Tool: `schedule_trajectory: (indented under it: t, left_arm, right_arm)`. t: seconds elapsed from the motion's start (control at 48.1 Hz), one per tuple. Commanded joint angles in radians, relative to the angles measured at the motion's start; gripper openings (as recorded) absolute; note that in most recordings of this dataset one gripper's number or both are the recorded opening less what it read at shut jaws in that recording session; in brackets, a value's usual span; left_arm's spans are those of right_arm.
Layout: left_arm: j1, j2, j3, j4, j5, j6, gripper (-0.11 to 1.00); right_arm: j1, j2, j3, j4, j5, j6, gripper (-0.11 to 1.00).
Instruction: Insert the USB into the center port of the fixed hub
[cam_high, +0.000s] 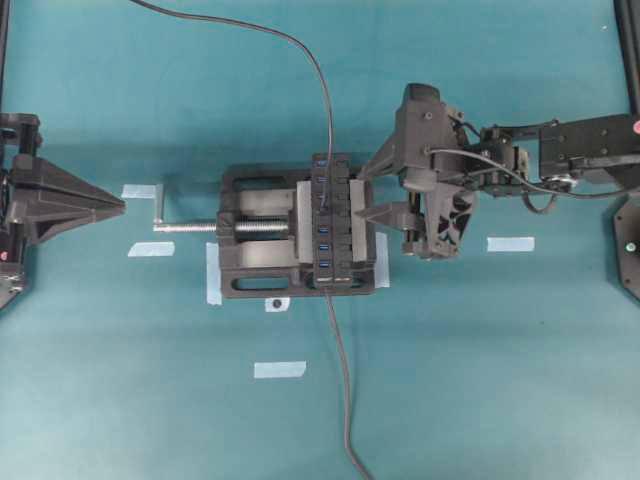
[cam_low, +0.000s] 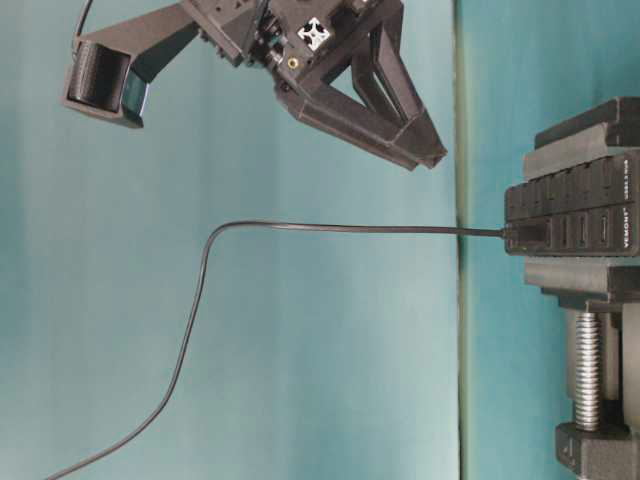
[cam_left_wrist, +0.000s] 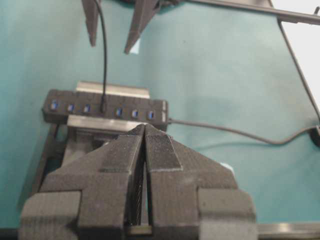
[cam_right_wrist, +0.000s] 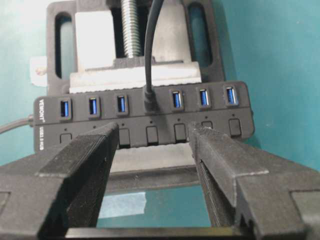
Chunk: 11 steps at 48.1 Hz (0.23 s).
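USB (cam_right_wrist: 148, 97) seated in center port, right gripper (cam_right_wrist: 152, 150) spread (empty)

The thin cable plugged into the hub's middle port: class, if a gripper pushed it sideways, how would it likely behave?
Probably floppy: the thin cable droops and curves freely. It likely weighs little, being so slim. Its plug end sits in the clamped hub, so that end should resist.

Even, bright overhead light; shadows are soft. Glare whitens the far right corner of the left wrist view. Near end effector fingers (cam_right_wrist: 75, 175) look blurred close-up.
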Motion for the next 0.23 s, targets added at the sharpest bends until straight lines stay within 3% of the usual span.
schedule_trajectory:
  t: [0.0,0.208]
  left_arm:
    - [0.002,0.008,-0.012,0.003,-0.006,0.0,0.01]
    - [0.002,0.003,-0.011,0.003,-0.006,-0.005,0.01]
  right_arm:
    - [-0.002,-0.012,-0.008,0.0,-0.003,0.008,0.7]
    - [-0.002,-0.012,-0.006,0.0,-0.003,0.008,0.7]
